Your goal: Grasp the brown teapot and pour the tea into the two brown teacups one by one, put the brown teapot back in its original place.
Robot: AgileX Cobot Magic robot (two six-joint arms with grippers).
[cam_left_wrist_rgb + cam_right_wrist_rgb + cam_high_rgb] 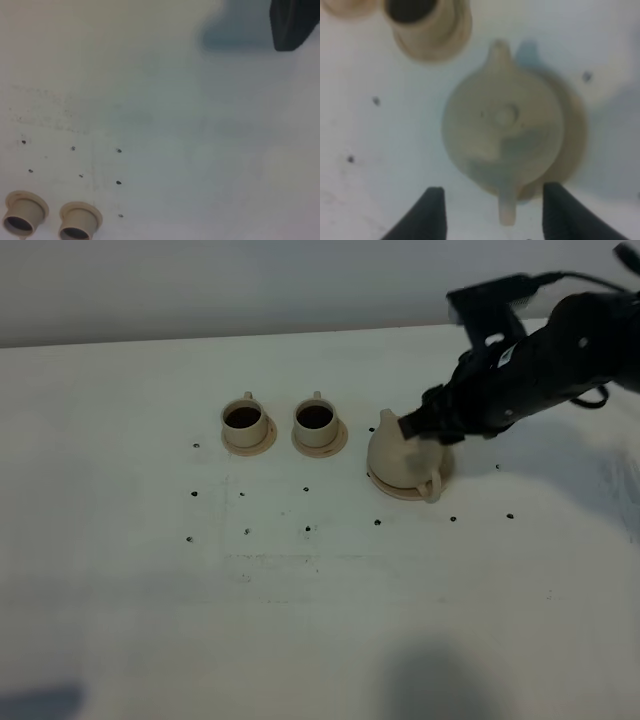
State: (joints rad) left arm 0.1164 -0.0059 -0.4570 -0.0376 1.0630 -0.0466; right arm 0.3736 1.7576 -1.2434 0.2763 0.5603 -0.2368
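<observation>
The brown teapot (398,455) stands upright on its round saucer, the original place (384,485), right of the two brown teacups (243,421) (315,420). Both cups sit on small saucers and hold dark liquid. My right gripper (420,428) hovers over the teapot's rear side, open. In the right wrist view its two dark fingers (433,212) stand on either side of the loop handle (507,207) without touching it; the teapot (500,130) and its saucer (576,135) lie beyond. The left wrist view shows both cups (23,212) (78,222) from afar. One of my left gripper's fingers is in view at its top right corner.
Small dark dots (307,529) mark the white table (300,620) around the cups and teapot. A dark gripper finger (294,22) sits at the corner of the left wrist view. The right arm (560,350) reaches in from the far right.
</observation>
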